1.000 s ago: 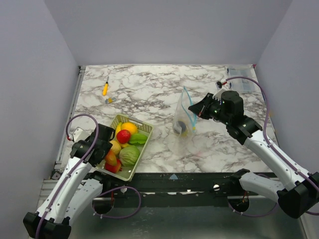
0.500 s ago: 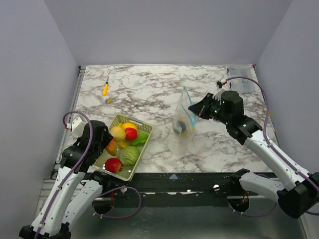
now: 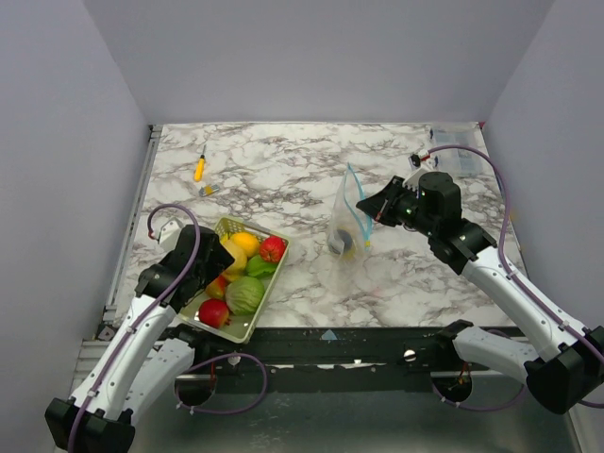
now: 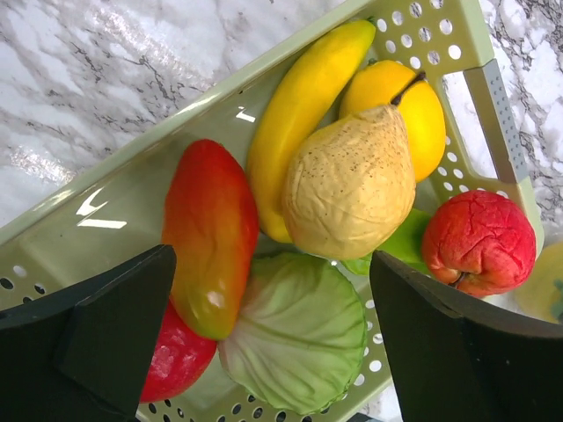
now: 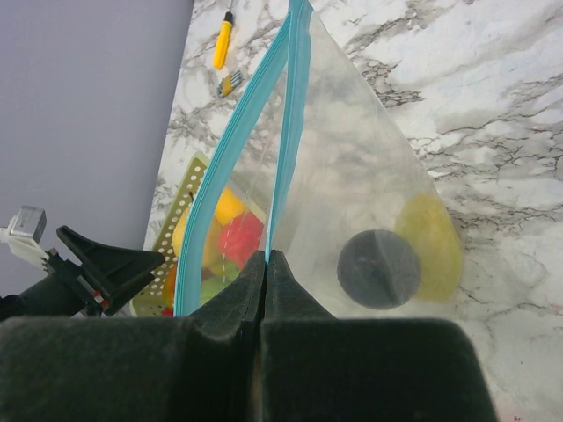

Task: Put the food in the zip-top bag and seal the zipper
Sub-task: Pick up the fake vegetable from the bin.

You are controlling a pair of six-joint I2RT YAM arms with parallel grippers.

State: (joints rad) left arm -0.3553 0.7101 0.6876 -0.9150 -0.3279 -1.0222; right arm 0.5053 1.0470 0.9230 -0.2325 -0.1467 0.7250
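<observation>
The food lies in a pale green mesh basket (image 3: 241,332): a banana (image 4: 299,105), a pear (image 4: 352,185), a red-orange mango (image 4: 211,229), a cabbage (image 4: 299,334) and a red fruit (image 4: 479,242). My left gripper (image 4: 271,255) is open and empty just above them, its fingers either side of the cabbage; it also shows in the top view (image 3: 217,261). My right gripper (image 5: 266,257) is shut on the light-blue zipper (image 5: 286,123) and holds the clear zip-top bag (image 3: 347,222) upright with its mouth open. A dark round piece (image 5: 379,268) and a yellow fruit (image 5: 431,246) sit inside the bag.
A yellow-handled tool (image 3: 199,168) and a small piece (image 3: 208,190) lie at the back left of the marble table. A clear container (image 3: 453,156) stands at the back right, behind my right arm. The basket is at the table's near left edge.
My left gripper swung out to the left of the basket, then came back over it, further right. The fruits shifted; a red one now lies at the basket's right corner. The right arm has not moved.
</observation>
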